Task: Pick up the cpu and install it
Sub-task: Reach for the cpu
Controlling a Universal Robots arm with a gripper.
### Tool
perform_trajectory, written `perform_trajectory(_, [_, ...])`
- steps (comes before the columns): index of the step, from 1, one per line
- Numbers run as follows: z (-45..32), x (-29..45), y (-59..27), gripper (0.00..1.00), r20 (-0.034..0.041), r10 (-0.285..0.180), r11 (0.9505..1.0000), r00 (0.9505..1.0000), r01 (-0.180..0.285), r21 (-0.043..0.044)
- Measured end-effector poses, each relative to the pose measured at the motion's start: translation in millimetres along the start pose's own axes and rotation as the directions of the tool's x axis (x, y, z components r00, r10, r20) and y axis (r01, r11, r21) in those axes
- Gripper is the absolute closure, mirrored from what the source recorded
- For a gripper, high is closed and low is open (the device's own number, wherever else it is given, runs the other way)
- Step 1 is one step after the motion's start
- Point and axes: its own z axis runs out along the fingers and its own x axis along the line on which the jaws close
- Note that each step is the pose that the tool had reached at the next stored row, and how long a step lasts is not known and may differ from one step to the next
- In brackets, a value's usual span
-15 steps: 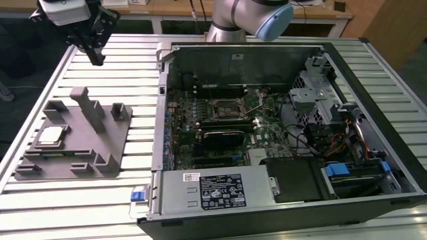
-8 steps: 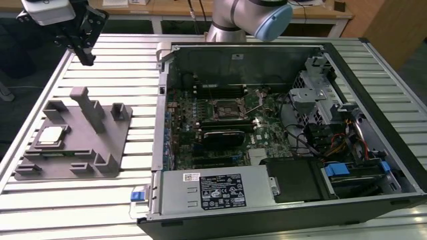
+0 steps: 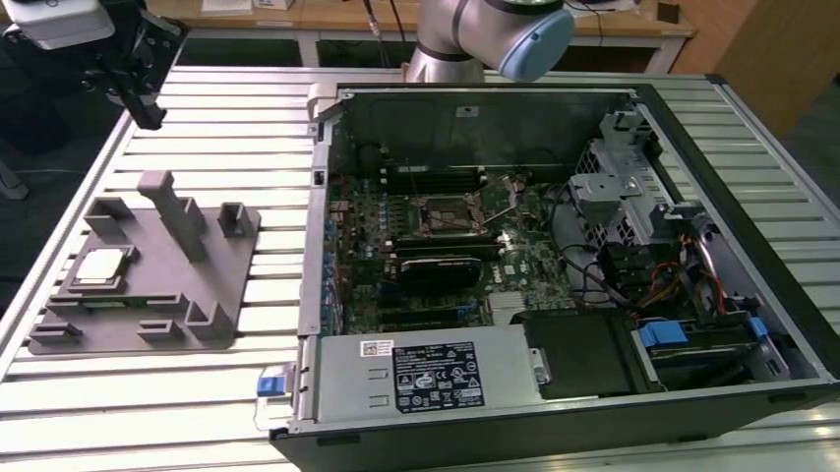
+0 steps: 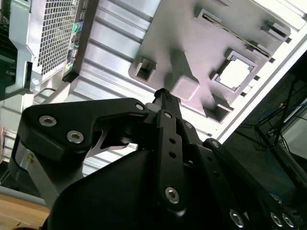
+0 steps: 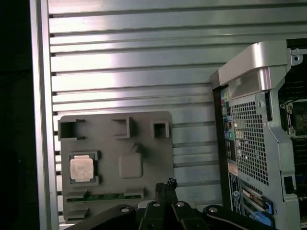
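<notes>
The cpu [image 3: 102, 267] lies flat, silver top up, in a pocket of the grey fixture tray [image 3: 216, 295] on the exterior view's left. Both wrist views show it there too, the cpu [image 5: 82, 167] and the cpu [image 4: 235, 74]. My black gripper [image 3: 150, 118] hangs high above the table, beyond the tray's far edge and well apart from the chip. In the wrist views the gripper [image 5: 166, 184] [image 4: 162, 93] has its fingers drawn together with nothing between them. The black-framed socket [image 3: 447, 211] sits on the motherboard inside the open computer case.
The open computer case [image 3: 735, 197] takes up the middle and the exterior view's right, with its rear panel [image 5: 249, 139] near the tray. Upright grey posts [image 3: 173, 211] rise from the tray beside the chip. Ribbed metal tabletop [image 3: 236, 128] lies between tray and case.
</notes>
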Motion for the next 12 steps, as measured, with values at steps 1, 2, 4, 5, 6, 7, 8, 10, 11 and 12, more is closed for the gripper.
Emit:
perform_trajectory(1, [-0.1, 2.5, -0.2, 0.89, -0.0001, 0.0, 1.0, 1.0, 0.0, 0.0001])
perform_trajectory(2, [-0.2, 5.0, -0.4, 0.89, -0.0001, 0.0, 1.0, 1.0, 0.0, 0.0001])
perform_trajectory(4, [-0.2, 10.2, -0.8, 0.89, 0.0, 0.0, 1.0, 1.0, 0.0, 0.0001])
perform_trajectory(5, [-0.2, 12.8, -1.0, 0.89, 0.0001, 0.0, 1.0, 1.0, 0.0, 0.0])
perform_trajectory(6, [-0.2, 15.6, -1.3, 0.89, 0.0002, 0.0, 1.0, 1.0, 0.0, 0.0])
perform_trajectory(7, [-0.2, 17.9, -1.5, 0.89, 0.0002, 0.0, 1.0, 1.0, 0.0, 0.0])
perform_trajectory(8, [-0.2, 20.1, -1.6, 0.89, 0.0001, 0.0, 1.0, 1.0, 0.0, 0.0])
perform_trajectory(10, [0.1, 24.0, -1.9, 0.89, 0.0001, 0.0, 1.0, 1.0, 0.0, 0.0])
perform_trajectory(11, [0.2, 25.5, -2.1, 0.89, 0.0001, 0.0, 1.0, 1.0, 0.0, 0.0])
perform_trajectory(12, [0.4, 26.9, -2.2, 0.89, 0.0001, 0.0, 1.0, 1.0, 0.0, 0.0])
